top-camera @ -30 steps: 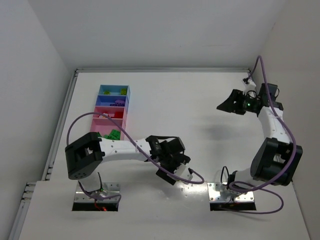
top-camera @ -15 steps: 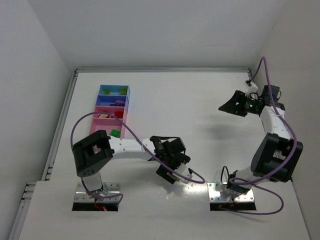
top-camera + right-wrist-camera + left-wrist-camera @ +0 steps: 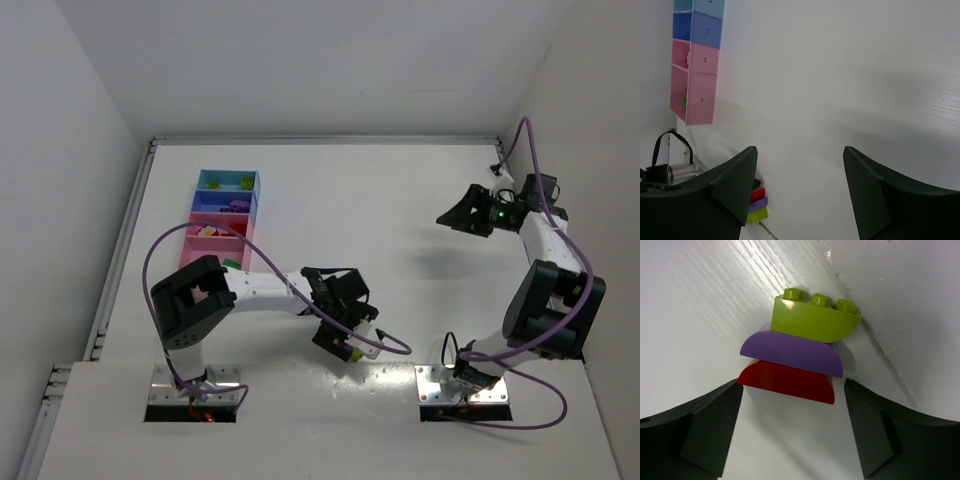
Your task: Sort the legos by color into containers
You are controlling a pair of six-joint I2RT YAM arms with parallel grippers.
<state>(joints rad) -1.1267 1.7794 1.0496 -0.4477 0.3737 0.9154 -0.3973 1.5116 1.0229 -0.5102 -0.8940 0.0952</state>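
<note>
We see a white desk filling most of the overhead view. Along its upper left runs a row of joined shallow plastic trays, light blue at the top, then darker blue, then pink. Small bricks lie inside them, too small to sort by eye.

The right arm reaches to the upper right of the overhead view, and its gripper hangs above bare desk. Its dark fingers are spread wide with nothing between them.

The left arm stretches towards the lower middle of the overhead view. Its gripper is low over the desk, fingers wide apart and gripping nothing.

Just ahead of those fingertips, centred on the gap, lies a small stack of plastic bricks: red nearest the fingers, purple in the middle, yellow-green with studs farthest. It rests on the desk, well apart from the trays.
</note>
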